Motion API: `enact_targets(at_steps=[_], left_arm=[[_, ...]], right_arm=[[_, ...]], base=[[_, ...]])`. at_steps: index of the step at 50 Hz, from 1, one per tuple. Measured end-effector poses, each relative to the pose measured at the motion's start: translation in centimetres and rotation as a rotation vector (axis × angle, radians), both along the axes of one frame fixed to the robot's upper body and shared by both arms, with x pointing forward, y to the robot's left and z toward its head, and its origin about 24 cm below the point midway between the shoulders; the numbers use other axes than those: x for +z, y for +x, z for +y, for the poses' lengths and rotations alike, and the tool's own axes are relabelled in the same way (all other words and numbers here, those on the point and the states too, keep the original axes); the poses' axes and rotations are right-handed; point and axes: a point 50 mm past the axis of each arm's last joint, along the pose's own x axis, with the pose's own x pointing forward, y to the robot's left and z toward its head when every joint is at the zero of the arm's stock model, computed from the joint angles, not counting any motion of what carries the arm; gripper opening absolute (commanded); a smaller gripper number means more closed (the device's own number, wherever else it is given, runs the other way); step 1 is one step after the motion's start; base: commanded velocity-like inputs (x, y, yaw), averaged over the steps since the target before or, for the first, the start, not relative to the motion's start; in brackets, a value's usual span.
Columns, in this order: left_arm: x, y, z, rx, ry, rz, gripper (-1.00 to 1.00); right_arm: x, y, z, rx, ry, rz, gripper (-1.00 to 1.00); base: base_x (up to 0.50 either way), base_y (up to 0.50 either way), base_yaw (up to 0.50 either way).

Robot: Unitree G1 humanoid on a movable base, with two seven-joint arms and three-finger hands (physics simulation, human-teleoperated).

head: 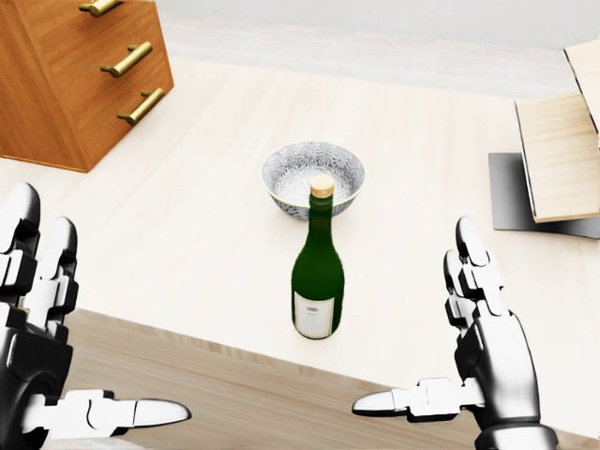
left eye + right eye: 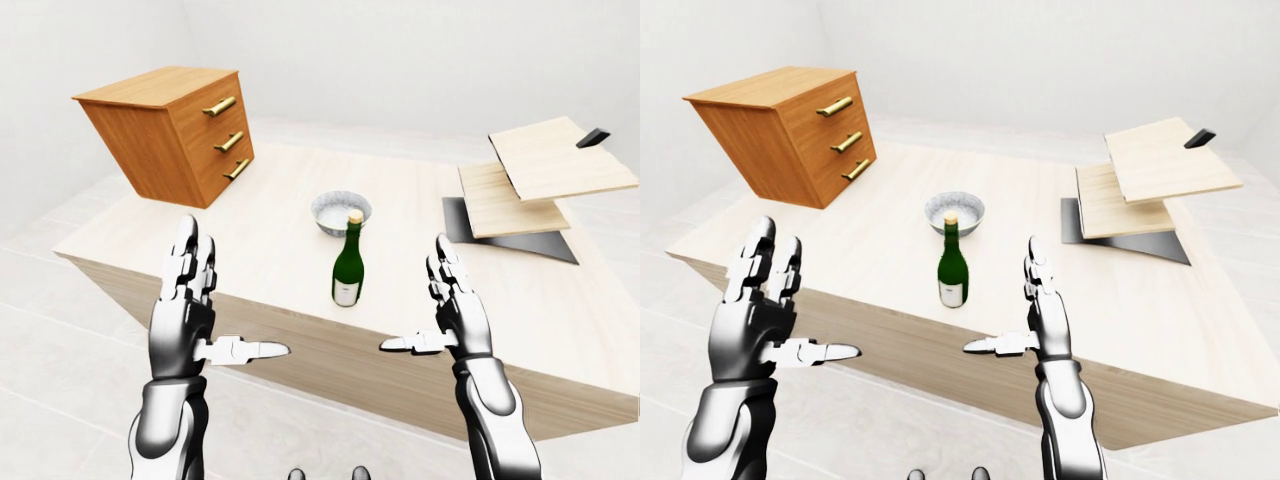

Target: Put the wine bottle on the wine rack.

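Observation:
A green wine bottle (image 1: 318,272) with a gold cap and a white label stands upright on the pale wooden table (image 1: 187,234), near its lower edge in the head view. The wine rack (image 2: 535,180), slanted light wood boards on a dark base, sits at the table's right. My left hand (image 1: 94,314) is open at the lower left, well apart from the bottle. On the bottle's right, my right hand (image 1: 412,319) is open with the thumb pointing toward it, touching nothing.
A patterned grey bowl (image 1: 312,176) sits just above the bottle in the head view. A wooden drawer chest (image 2: 170,130) with brass handles stands at the table's upper left. The table's near edge (image 1: 234,361) runs below the bottle, with white floor beneath.

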Motion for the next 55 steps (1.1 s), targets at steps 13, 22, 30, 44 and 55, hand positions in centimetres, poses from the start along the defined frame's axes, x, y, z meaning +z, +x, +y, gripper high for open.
enact_targets(at_steps=[13, 22, 30, 44, 55], left_arm=[[-0.58, -0.03, 0.33, 0.006, -0.002, 0.028, 1.0], [-0.72, 0.0, 0.54, 0.017, -0.008, 0.033, 1.0], [-0.9, 0.06, 0.74, 0.026, -0.012, 0.041, 1.0], [-0.87, 0.22, 0.72, 0.029, -0.015, 0.038, 1.0], [-1.03, 0.17, 0.94, 0.036, -0.014, 0.046, 1.0]], right_arm=[[0.54, 0.05, -0.03, -0.027, 0.007, -0.022, 1.0], [0.6, 0.14, 0.08, -0.03, 0.004, -0.025, 1.0], [0.15, 0.3, 0.22, -0.028, 0.001, -0.006, 1.0], [-0.19, 0.34, 0.25, -0.032, -0.004, 0.009, 1.0], [-0.16, 0.38, 0.47, -0.027, 0.001, 0.007, 1.0]], base=[[0.03, -0.09, 0.15], [0.17, -0.47, 0.0], [0.17, -0.47, 0.0], [0.06, -0.18, 0.11], [0.0, 0.0, 0.29]])
